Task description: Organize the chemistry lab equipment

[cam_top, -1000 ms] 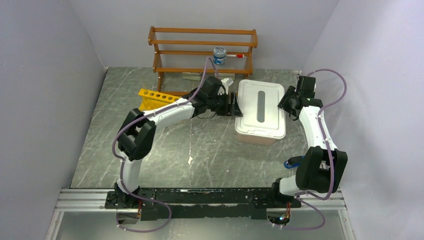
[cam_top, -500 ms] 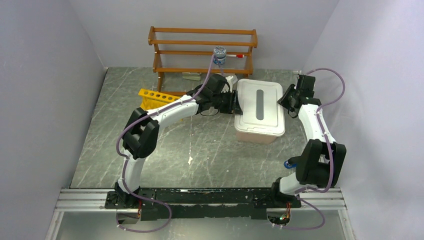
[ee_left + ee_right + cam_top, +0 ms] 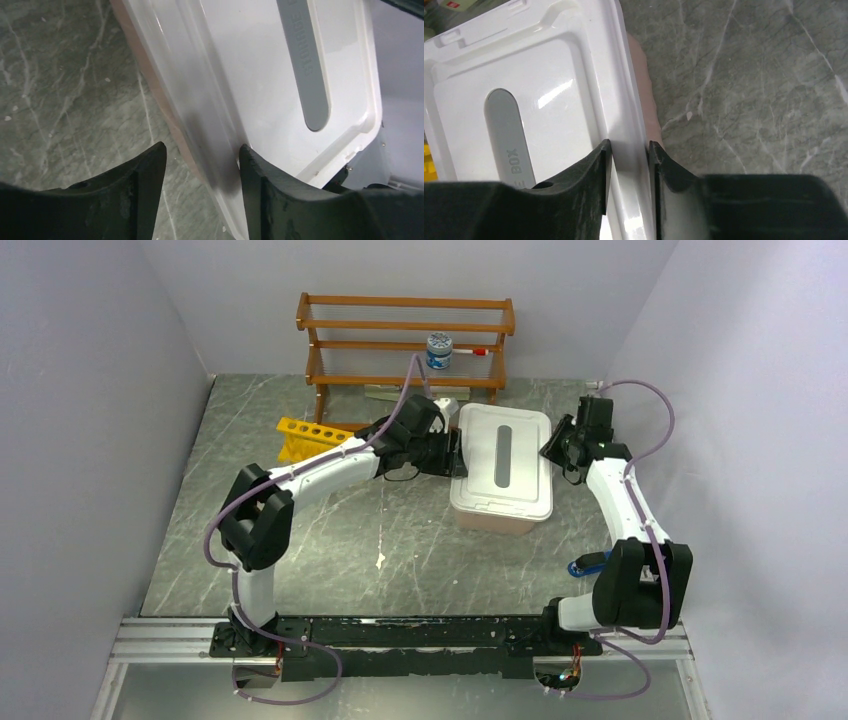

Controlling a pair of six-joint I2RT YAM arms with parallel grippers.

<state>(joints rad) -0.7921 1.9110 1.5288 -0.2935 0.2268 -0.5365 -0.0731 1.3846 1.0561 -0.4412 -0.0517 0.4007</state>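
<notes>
While both arms grip the box, the yellow rack (image 3: 312, 436) lies behind — holes up

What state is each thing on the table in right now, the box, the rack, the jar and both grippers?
Storage box: lid on, gripped at both long edges.
Left gripper: straddles the lid's rim.
Right gripper: shut on the lid's opposite rim.
Yellow rack: holes empty.
Jar: upright, capped, on wooden shelf.

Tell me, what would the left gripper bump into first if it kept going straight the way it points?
Probably the white storage box lid. The left gripper already straddles the lid's rim, so there's hardly any gap left. Depth is hard to judge, though.
</notes>
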